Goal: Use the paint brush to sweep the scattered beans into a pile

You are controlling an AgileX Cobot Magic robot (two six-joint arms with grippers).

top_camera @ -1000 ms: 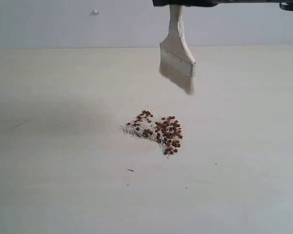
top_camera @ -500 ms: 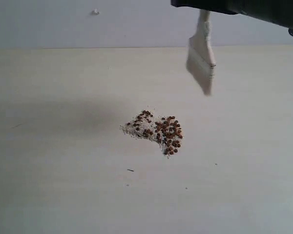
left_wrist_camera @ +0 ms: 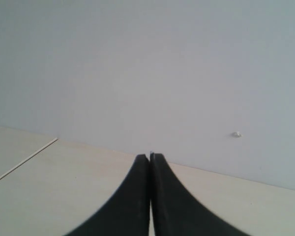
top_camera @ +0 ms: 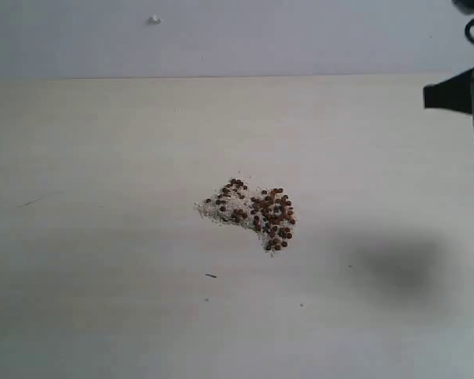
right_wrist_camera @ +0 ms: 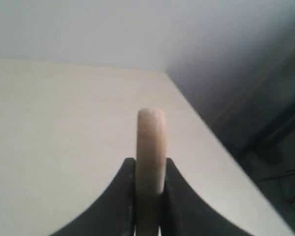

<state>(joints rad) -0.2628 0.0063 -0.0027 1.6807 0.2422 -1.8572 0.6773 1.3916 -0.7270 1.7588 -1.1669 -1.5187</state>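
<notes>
- Where are the beans (top_camera: 273,217) found?
- They are heaped in one small pile (top_camera: 249,212) near the middle of the table (top_camera: 103,316). White crumbs (top_camera: 213,209) are mixed in on its left side. In the exterior view the pile is stretched a little, from far-left to near-right.
- And the paint brush (right_wrist_camera: 151,129)?
- Only its wooden handle is seen. It is squeezed between the jaws of the right gripper (right_wrist_camera: 150,164), which are closed tight on it. The bristles are hidden.
- Which way would it have to be moved?
- Only a black bit of the right arm (top_camera: 457,95) is seen, high at the right edge, well apart from the pile. So the pile is thought to lie to the left of the brush and lower down.
- Is the left gripper (left_wrist_camera: 150,156) used?
- It is pressed shut with nothing in it and is pointed at the wall (left_wrist_camera: 137,73). How near it is to the pile cannot be told.
</notes>
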